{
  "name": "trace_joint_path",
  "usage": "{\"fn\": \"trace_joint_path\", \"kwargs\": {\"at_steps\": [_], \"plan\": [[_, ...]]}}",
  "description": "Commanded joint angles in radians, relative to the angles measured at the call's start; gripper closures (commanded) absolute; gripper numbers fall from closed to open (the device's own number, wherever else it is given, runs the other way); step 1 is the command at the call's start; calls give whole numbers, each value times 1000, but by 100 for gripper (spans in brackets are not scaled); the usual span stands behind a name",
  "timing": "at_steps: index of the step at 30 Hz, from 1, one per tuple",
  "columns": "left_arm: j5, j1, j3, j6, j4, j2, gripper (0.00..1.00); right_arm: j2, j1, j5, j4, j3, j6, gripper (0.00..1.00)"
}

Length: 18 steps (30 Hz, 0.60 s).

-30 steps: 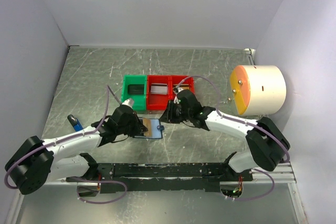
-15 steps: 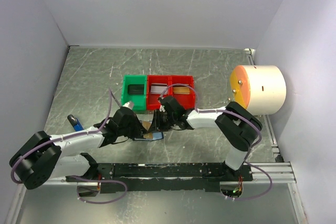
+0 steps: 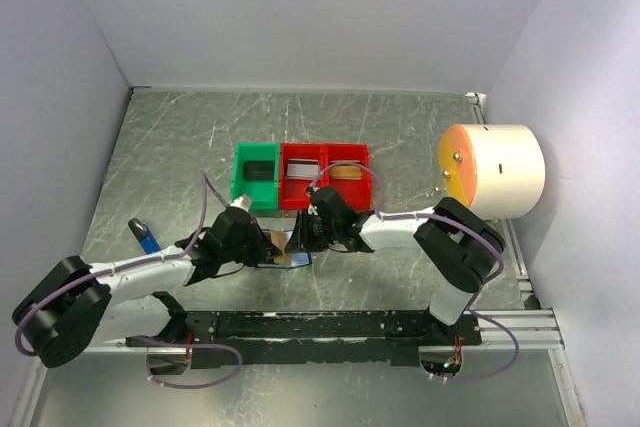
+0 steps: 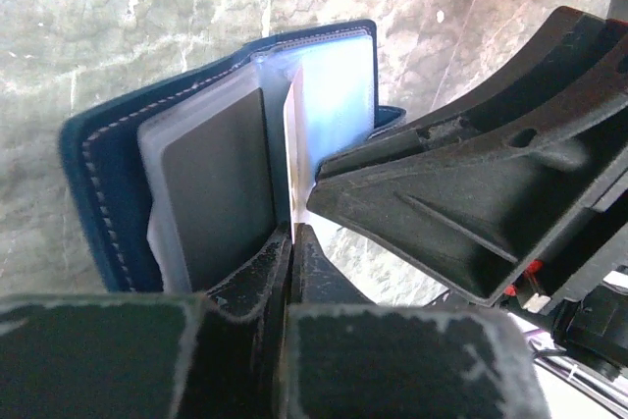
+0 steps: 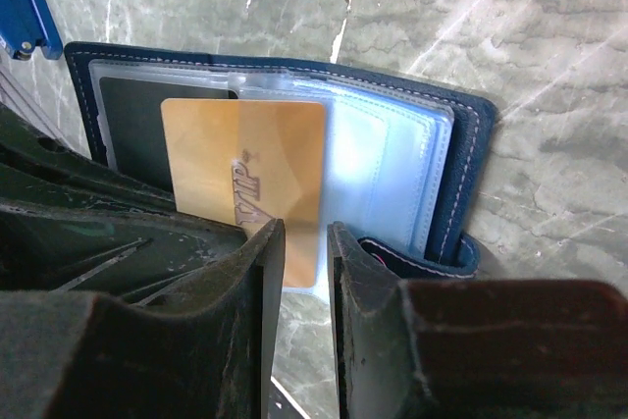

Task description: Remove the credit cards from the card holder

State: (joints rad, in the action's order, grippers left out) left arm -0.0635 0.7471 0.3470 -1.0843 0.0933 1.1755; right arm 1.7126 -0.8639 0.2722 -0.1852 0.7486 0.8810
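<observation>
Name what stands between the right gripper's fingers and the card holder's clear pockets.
A gold card, covering part of the card holder; the right wrist view shows it.

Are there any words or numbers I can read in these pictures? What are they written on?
"VIP": raised letters on the gold card, which stands up in the open card holder.
Blue box cutter: too small to tell whether anything is written on it.
Nothing else shows writing that can be read.
</observation>
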Motion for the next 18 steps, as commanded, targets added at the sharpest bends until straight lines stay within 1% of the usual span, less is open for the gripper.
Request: {"fn": "trace_joint_path", "kwargs": {"at_steps": [1, 6, 10, 14, 18], "plan": [[44, 1, -19, -18, -31, -71, 93, 16, 0, -73, 113, -45, -19, 74], [112, 0, 14, -8, -184, -125, 93, 18, 0, -91, 141, -32, -37, 74], [139, -1, 39, 3, -258, -162, 93, 16, -1, -102, 158, -21, -47, 74], [155, 0, 43, 16, -272, -193, 93, 17, 0, -98, 161, -14, -55, 74], [129, -1, 47, 21, -256, -171, 90, 21, 0, -90, 162, -10, -58, 74]]}}
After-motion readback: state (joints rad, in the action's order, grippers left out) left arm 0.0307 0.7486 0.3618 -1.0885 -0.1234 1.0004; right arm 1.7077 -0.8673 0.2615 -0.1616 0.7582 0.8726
